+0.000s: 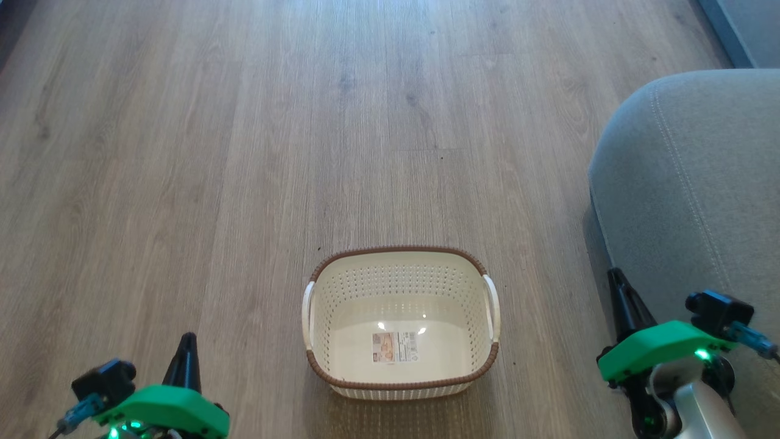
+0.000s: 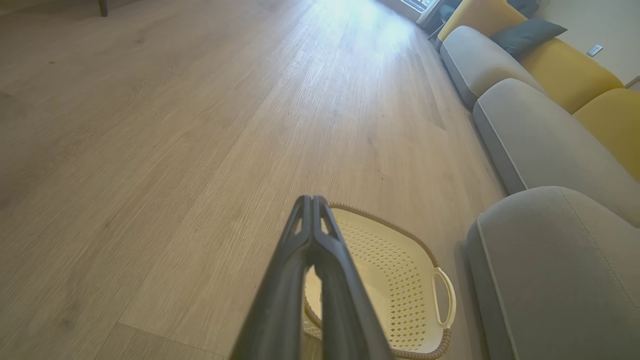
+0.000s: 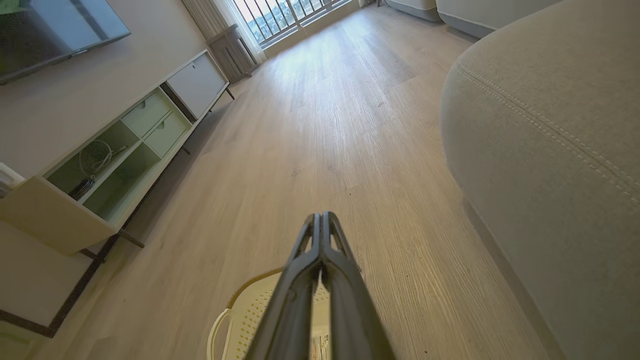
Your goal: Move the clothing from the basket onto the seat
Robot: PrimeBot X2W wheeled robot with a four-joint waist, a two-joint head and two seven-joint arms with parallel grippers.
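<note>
You're seeing the basket (image 1: pixel 399 250) sitting on the floor (image 1: pixel 244 152) at lower centre, label sticker (image 1: pixel 396 347) showing on its base. The seat (image 1: pixel 688 183) is lying at the right edge, near it. Your left pincer (image 1: pixel 188 338), lower left, and right pincer (image 1: pixel 616 275), lower right, are clenching shut, grasping nothing.

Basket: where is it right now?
Head view, lower centre: the basket stands on the wood floor between the left tool and right tool, grey seat to its right.

It was a home living room. A grey-and-yellow sofa (image 2: pixel 540 145) ran right of the left gripper (image 2: pixel 312 200); a television (image 3: pixel 55 35), low cabinet (image 3: pixel 150 120) and window (image 3: pixel 280 15) stood left of the right gripper (image 3: pixel 322 216).
</note>
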